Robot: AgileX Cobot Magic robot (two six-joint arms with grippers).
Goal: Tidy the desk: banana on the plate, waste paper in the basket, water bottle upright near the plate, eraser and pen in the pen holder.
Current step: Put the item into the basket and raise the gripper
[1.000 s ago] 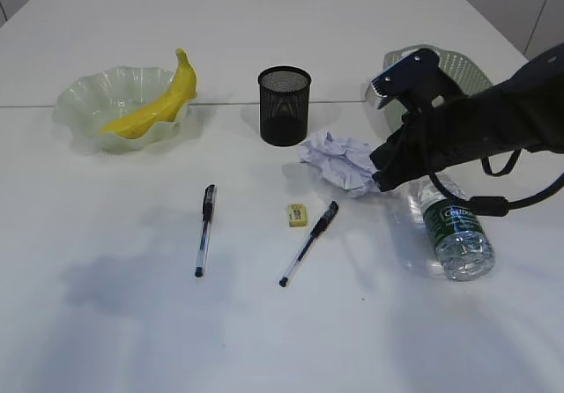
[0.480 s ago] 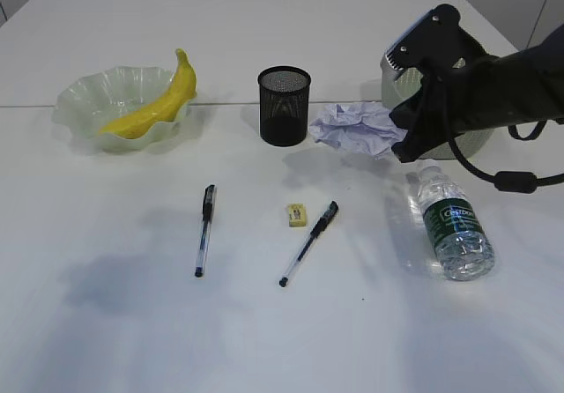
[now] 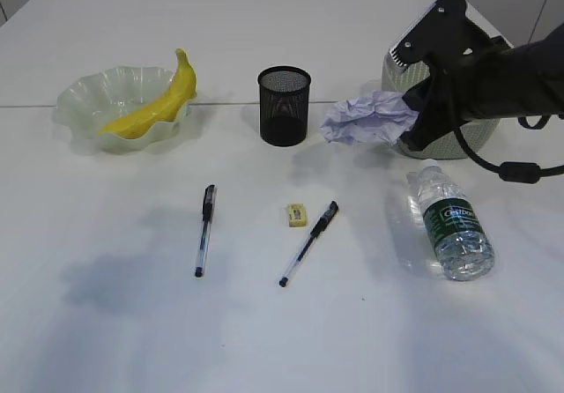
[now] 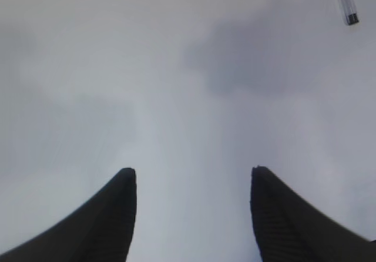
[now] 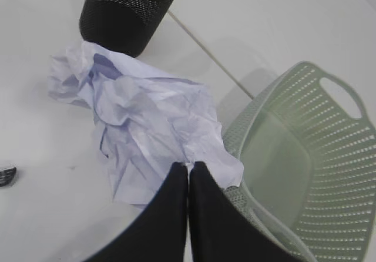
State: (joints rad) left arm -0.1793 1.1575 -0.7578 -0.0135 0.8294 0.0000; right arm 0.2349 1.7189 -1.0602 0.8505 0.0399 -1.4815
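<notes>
Two pens (image 3: 204,229) (image 3: 309,243), one eraser (image 3: 297,214) and one lying bottle (image 3: 452,227) sit on the desk; right end effector (image 5: 188,169) pinches waste paper (image 3: 368,117) beside the basket (image 5: 329,138); left end effector (image 4: 192,180) gapes empty.

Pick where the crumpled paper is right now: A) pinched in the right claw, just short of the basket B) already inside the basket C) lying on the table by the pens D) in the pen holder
A: the right claw is shut on the crumpled paper, held off the table beside the basket, which looks empty.
</notes>
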